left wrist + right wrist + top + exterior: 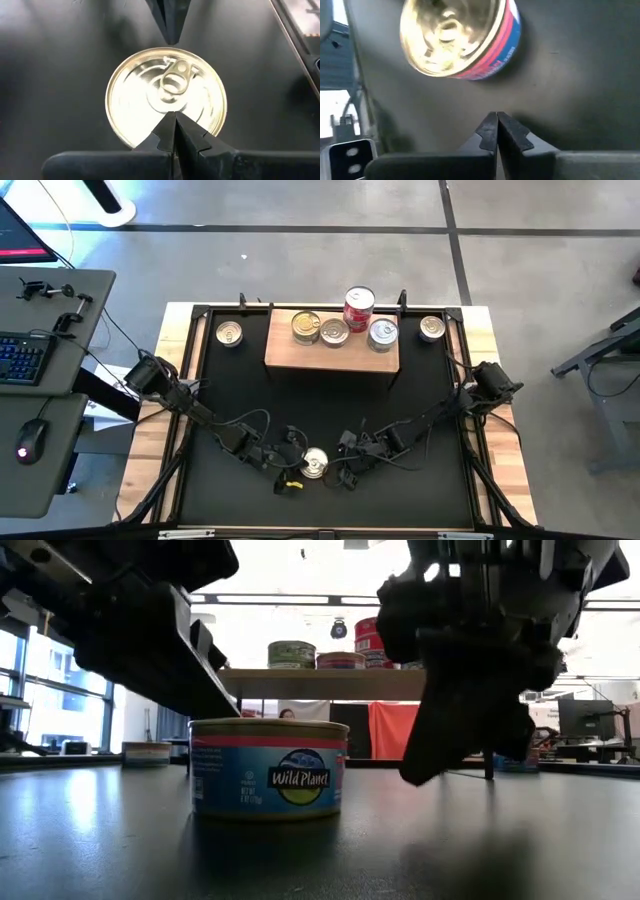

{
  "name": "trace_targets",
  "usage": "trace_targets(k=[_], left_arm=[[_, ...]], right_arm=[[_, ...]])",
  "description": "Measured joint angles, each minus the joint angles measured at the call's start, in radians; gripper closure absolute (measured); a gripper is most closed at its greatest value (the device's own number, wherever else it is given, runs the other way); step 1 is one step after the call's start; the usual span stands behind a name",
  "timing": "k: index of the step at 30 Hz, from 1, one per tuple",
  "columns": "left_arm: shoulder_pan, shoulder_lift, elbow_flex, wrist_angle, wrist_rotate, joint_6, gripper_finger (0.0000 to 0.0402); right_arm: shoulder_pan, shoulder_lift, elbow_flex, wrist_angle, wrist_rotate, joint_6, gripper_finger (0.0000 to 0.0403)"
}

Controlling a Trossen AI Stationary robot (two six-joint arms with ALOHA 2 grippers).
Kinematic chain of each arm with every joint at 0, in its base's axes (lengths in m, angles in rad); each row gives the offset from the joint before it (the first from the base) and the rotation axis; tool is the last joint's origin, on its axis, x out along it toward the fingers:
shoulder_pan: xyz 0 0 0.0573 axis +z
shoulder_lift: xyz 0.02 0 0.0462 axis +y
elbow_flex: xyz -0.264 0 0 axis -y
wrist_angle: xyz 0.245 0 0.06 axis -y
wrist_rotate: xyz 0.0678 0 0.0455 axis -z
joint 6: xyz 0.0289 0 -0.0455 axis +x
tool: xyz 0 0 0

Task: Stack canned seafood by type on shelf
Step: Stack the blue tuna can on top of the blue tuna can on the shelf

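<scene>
A short tin (268,768) with a blue and pink label and a gold pull-tab lid (166,97) stands upright on the black mat near the table's front edge (314,463). My left gripper (175,116) is shut, its tips over the lid's rim on the left side of the tin. My right gripper (496,116) is shut too and hangs just right of the tin (415,778), a little above the mat. At the far side stands the wooden shelf (290,352) with several tins on its top. My left gripper's shut fingertips (167,131) slant down over the near rim of the tin's lid (145,135). Whether they touch the lid, I cannot tell. The tin stands flat on the mat.
On the shelf stand a taller red can (359,308) and three flat tins (334,332). One loose tin lies on the mat at each side of the shelf (229,333) (431,328). Bare mat lies between the shelf and the arms.
</scene>
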Motion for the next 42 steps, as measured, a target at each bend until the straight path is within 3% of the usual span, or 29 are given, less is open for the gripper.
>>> trace_targets(k=[19,29,38,42], left_arm=[[0.003,-0.003,0.002,-0.079,-0.018,-0.008,0.0401],[-0.004,-0.009,0.001,-0.106,-0.042,-0.019,0.0402],[-0.001,-0.068,0.001,-0.157,-0.034,0.037,0.0401],[0.002,-0.081,-0.005,-0.244,-0.037,0.034,0.0401]], right_arm=[[-0.034,0.049,-0.002,0.202,0.055,0.054,0.0403],[-0.016,0.049,0.106,0.194,0.035,0.015,0.0403],[-0.022,0.045,0.195,0.148,0.093,-0.067,0.0403],[-0.032,0.046,0.212,0.118,0.093,-0.099,0.0403]])
